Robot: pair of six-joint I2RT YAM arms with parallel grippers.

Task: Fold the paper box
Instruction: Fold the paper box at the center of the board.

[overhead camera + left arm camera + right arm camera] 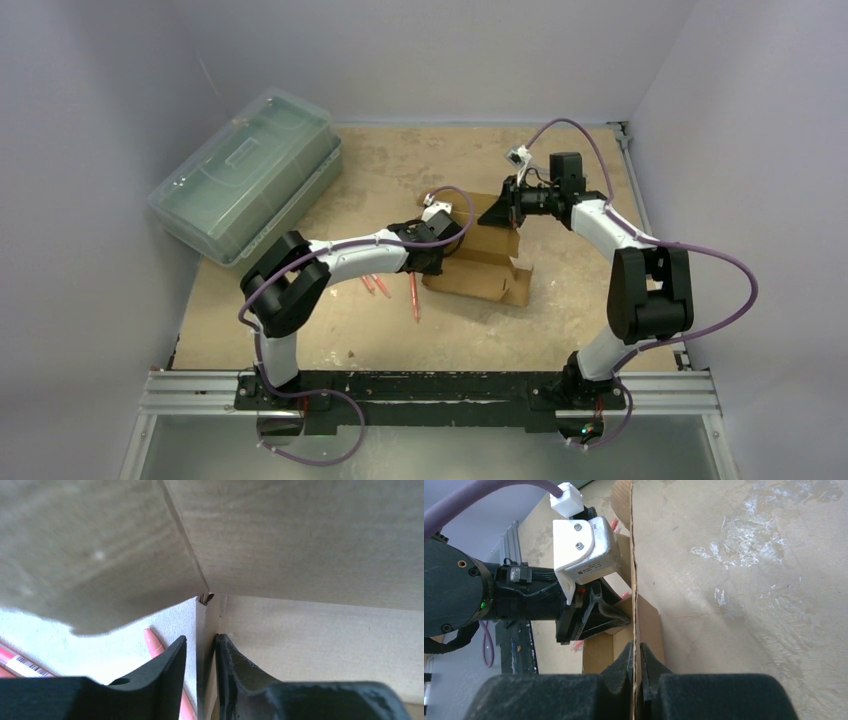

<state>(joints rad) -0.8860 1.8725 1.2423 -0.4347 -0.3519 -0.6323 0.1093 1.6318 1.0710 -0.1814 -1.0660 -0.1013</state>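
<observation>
One brown cardboard box (487, 262) sits near the middle of the table (580, 300), half formed: plain and unmarked, with creased panels, one flap standing up at the far side and a notched tab sticking out at the near right corner. What is inside it is hidden by the arms.

The right gripper (636, 666) has its fingers pressed together on the thin edge of the raised flap. The left gripper (201, 677) straddles an upright wall at the box's left side. Its fingers stand slightly apart, one against the card and the other with a pale sliver beside it, so I cannot tell whether they grip.

Pink pens (413, 296) lie on the table just left of the box.

A translucent green case (245, 175) rests at the far left, lid down, contents not discernible.
</observation>
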